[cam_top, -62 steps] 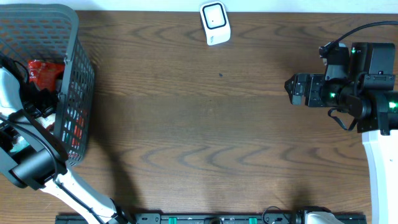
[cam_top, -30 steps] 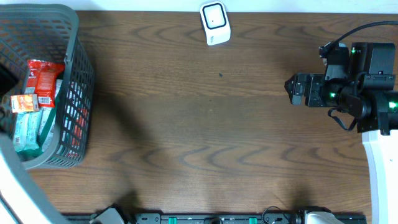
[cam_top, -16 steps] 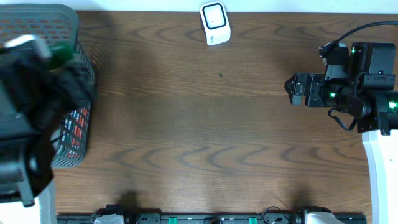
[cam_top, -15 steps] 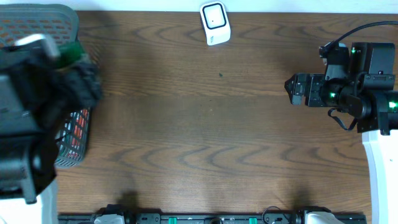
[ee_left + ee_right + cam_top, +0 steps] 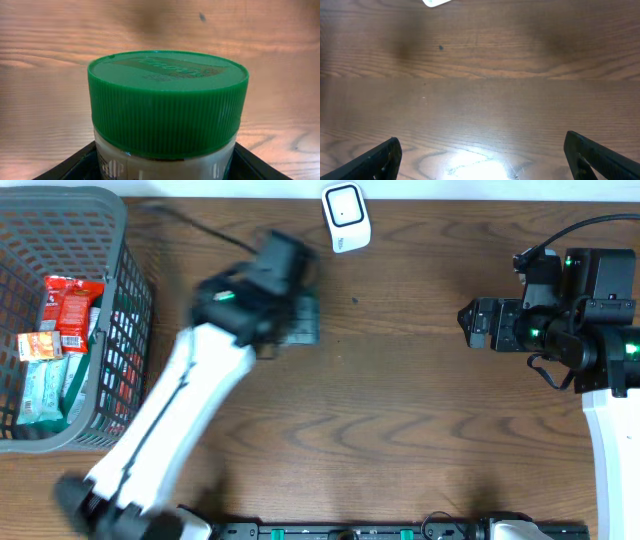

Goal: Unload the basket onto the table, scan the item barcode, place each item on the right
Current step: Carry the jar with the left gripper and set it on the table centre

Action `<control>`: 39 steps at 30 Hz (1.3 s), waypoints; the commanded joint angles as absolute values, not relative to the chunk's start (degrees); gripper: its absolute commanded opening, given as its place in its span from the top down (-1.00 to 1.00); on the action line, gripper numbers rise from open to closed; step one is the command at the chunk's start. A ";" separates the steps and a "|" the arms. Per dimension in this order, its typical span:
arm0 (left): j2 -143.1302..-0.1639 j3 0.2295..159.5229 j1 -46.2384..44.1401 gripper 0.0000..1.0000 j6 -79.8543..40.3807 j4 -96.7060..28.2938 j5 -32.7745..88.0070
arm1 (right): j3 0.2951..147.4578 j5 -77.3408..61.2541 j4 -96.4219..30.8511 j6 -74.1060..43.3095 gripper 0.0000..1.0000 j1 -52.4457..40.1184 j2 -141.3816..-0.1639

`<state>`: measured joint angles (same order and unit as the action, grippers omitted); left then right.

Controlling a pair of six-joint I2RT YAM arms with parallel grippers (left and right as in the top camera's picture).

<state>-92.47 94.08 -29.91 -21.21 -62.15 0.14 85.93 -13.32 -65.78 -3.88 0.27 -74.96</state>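
Left to right: at the left edge stands the grey plastic mesh basket [image 5: 125, 310], with red, orange and pale-green snack packets [image 5: 60, 350] lying inside. Next to it your white left arm [image 5: 180, 410] reaches over the dark wood-grain worktop [image 5: 400, 410]. The left hand [image 5: 297, 318], blurred in the overhead view, is clamped on the pale jar with the green ribbed screw cap [image 5: 167, 107], one black finger [image 5: 65, 167] showing at each side of the jar's body. The jar is near the small white scanner [image 5: 346, 217] at the far edge, but not yet in front of it. At the right, the right hand [image 5: 487, 159] rests with its jaws wide apart and nothing between them. The step in hand appears to be carrying the jar from the basket to set it down on the worktop. No barcode shows in any view, and your next move likely calls for lowering the jar to the worktop and letting it go.
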 commanded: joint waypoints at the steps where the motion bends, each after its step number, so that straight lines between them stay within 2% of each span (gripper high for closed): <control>1: -98.91 94.06 -34.37 -0.22 -23.97 -60.58 -0.91 | 87.15 -13.72 -65.82 -4.01 -0.99 -0.80 -74.91; 8: -112.38 94.06 -41.47 -0.22 -25.85 -54.37 -0.93 | 87.15 -13.72 -65.82 -4.01 -0.98 -0.80 -74.91; 15: -120.11 94.06 -42.46 -0.22 -28.67 -49.50 -0.71 | 87.13 -13.74 -65.82 -4.01 -0.99 -0.80 -74.91; 35: -121.51 93.84 -43.24 -0.25 -28.82 -49.36 -0.49 | 87.13 -13.74 -65.82 -4.01 -0.99 -0.80 -74.91; 38: -121.51 93.71 -43.53 -0.45 -28.82 -49.34 -0.49 | 87.15 -13.72 -65.82 -4.01 -0.99 -0.80 -74.91; 39: -121.51 93.56 -43.72 -0.44 -28.82 -49.32 -0.49 | 87.13 -13.72 -65.82 -4.01 -0.98 -0.80 -74.91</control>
